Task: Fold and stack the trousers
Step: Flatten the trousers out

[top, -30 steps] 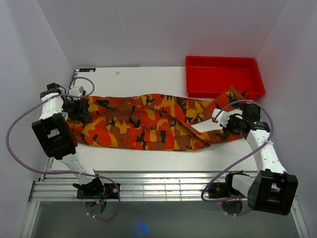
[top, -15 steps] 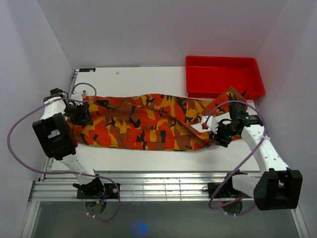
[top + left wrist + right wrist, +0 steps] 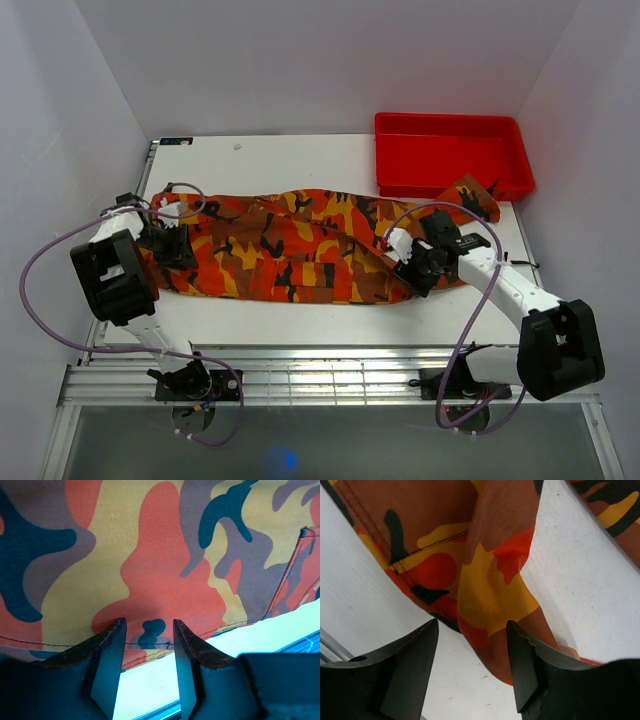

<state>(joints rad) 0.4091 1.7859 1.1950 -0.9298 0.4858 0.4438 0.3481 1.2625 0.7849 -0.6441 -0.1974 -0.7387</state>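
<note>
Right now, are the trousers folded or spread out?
Spread out: the trousers lie full length across the table, toward the red tray.

- We are seeing the trousers (image 3: pixel 300 245) lying unfolded, stretched left to right across the table (image 3: pixel 280 160).
- We are noting camouflage patches of orange, red, yellow and dark brown.
- Their wider end is lying at the left, and the legs are parting at the right.

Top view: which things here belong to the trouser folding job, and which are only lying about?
Belong to the job:
the trousers, spread on the table
the left tool and the right tool, both open over the cloth

Only lying about:
the red tray, at the far right
</note>
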